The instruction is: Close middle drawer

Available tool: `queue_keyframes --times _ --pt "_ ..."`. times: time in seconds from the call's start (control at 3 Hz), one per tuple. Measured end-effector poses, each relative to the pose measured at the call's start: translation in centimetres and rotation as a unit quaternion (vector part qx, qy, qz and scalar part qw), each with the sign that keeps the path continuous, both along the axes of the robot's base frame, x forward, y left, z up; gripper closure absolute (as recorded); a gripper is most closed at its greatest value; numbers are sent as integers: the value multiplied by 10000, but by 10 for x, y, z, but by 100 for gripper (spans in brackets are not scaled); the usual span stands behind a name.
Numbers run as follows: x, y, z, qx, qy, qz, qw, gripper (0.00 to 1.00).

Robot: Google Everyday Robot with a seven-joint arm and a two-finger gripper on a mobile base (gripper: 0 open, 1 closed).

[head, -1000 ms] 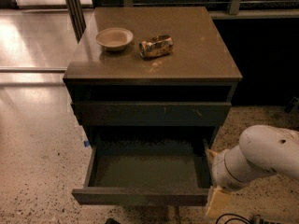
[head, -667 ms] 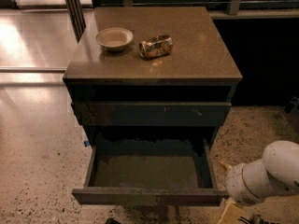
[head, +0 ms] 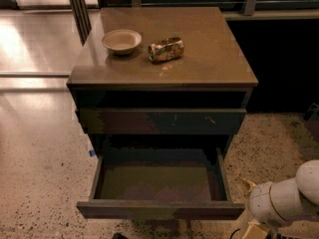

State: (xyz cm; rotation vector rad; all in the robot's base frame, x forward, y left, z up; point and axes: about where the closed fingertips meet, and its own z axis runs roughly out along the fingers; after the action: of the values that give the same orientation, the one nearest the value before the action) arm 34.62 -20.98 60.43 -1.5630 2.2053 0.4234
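The middle drawer stands open; the end effector, wide open, sits low by its right front corner, seemingly positioning. Next: push the front straight in.

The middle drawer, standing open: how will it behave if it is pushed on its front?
The middle drawer looks empty, so it is probably light and should slide in easily. Its front is wide and handle-less, so a push near one corner might skew it. The gripper sits low beside the right front corner, off-centre.
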Motion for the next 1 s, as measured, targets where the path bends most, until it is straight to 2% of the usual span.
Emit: queue_keyframes --times 0.33,0.67,1.0 --pt "0 0 0 0 0 0 10000 15" --pt "0 -1 -1 -4 -6 -22 10000 46" --pt "-2 -3 -4 -16 -30 -109 9999 70"
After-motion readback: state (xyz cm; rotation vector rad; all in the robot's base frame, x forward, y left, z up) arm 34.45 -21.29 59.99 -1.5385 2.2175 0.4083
